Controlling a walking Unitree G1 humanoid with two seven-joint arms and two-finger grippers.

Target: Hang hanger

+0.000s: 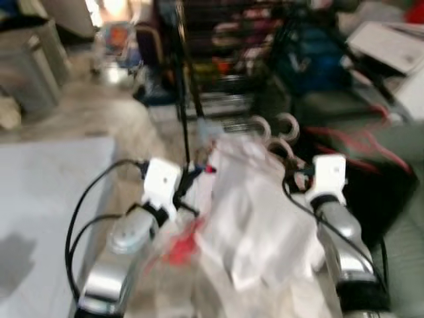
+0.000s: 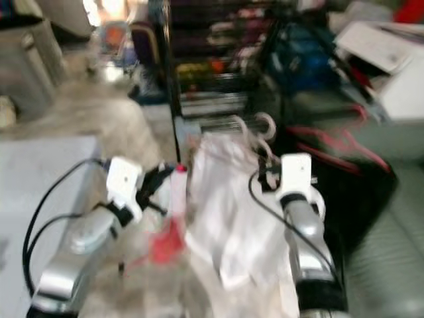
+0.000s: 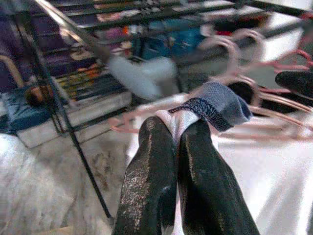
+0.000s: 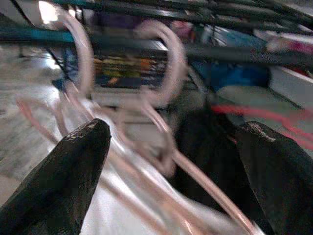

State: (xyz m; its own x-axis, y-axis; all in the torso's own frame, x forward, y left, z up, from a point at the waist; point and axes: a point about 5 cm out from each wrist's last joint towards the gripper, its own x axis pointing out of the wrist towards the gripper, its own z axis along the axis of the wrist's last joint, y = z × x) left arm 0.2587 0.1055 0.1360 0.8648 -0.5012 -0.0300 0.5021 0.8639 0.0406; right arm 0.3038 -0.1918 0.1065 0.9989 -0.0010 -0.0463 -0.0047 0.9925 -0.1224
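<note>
The left claw (image 3: 177, 147) was pinched tight on a fold of white cloth with a blue-grey hem (image 3: 215, 105), while the right claw (image 4: 171, 161) stood wide open around the pink hangers (image 4: 161, 122), gripping nothing. The hangers carried a white garment (image 1: 255, 205) hanging between both arms, their hooks (image 1: 275, 129) near the dark drying rack (image 1: 218, 59) above the pale stone floor (image 1: 99, 112).
</note>
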